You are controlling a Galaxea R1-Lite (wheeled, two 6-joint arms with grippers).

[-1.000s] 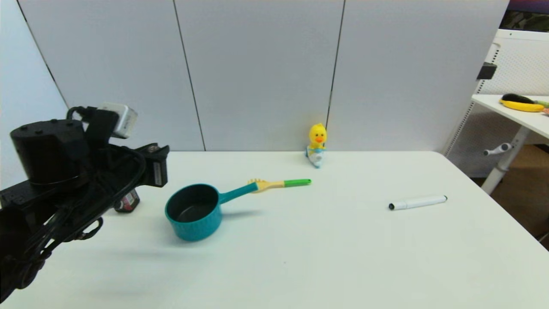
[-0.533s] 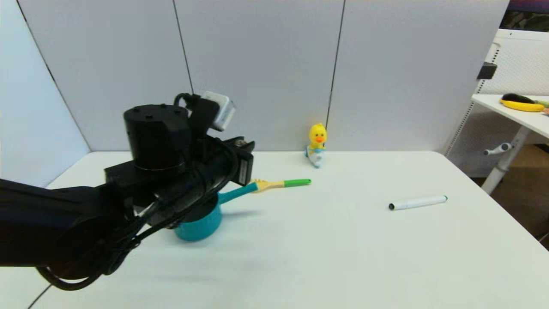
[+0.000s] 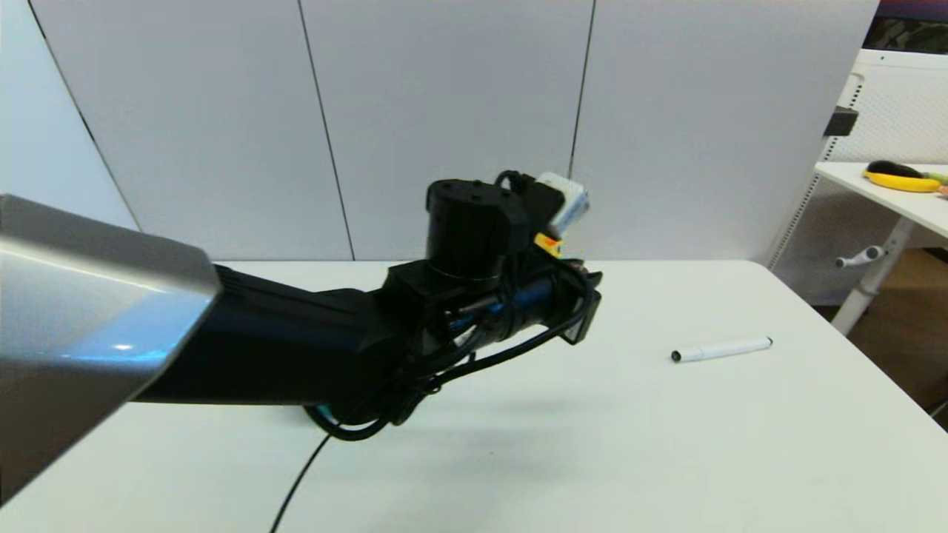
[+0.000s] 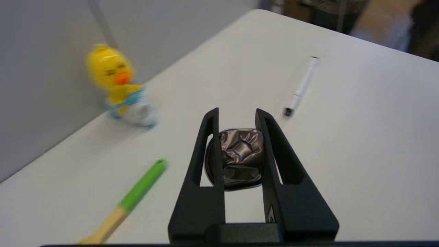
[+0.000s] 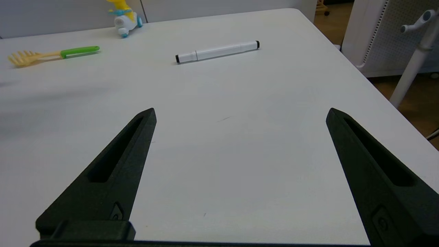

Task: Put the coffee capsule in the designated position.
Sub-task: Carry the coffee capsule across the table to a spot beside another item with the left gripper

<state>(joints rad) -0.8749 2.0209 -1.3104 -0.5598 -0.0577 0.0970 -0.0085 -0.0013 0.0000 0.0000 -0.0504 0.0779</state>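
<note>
The left gripper (image 4: 236,115) clamps the coffee capsule (image 4: 240,154) above the table (image 4: 360,137). It hangs between the marker (image 4: 301,85) and the duck toy (image 4: 116,85).

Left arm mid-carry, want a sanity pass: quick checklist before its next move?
1. Capsule gripped by left pincer: ok, pinched between both fingers.
2. Capsule intact: not ok, its foil looks crumpled.
3. Table ahead of it bare: ok; pen, duck and fork lie off to the sides.
4. Right pincer out of the way: ok, open over bare table.
5. Drop spot marked: cannot tell.
</note>
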